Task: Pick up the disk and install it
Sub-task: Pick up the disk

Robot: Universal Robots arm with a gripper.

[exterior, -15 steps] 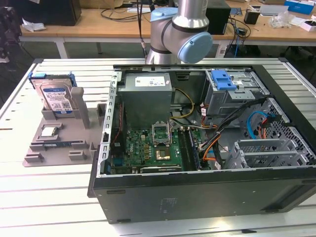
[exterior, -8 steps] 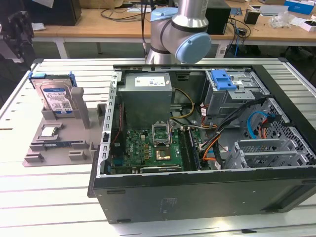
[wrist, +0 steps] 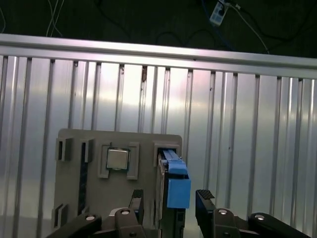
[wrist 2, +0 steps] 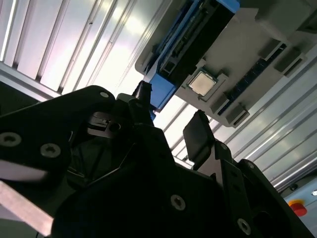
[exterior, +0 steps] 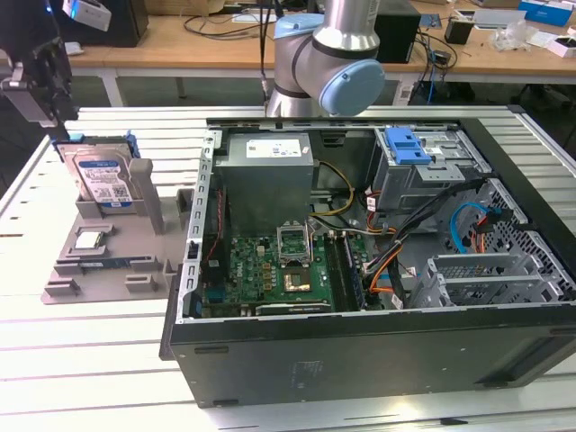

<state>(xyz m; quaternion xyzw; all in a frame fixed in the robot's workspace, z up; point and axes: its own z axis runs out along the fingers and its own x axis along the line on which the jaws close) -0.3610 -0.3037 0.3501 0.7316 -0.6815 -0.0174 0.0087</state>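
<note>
Inspector: Arm finish?
Assessor: Silver-grey cylindrical arm joint (exterior: 346,22), smooth, with a round pale blue cap (exterior: 349,87) on its side.
Inspector: End tooling?
Assessor: Gripper (wrist: 170,201) matte black, built of angular plates. Round silver screw heads (wrist 2: 177,201) dot those plates. Two black fingers (wrist: 204,196), flat and rectangular at the tips. Housing behind the fingers is bulky, faintly glossy.

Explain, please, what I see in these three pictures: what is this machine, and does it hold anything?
This is one robot arm at a slatted metal table. The exterior view comes from a camera off the arm; both wrist views come from cameras riding on it. On the table are an open computer case and a grey holder. The holder carries the disk, upright, and a small chip. The fingers are open on either side of the disk, gripping nothing.
</note>
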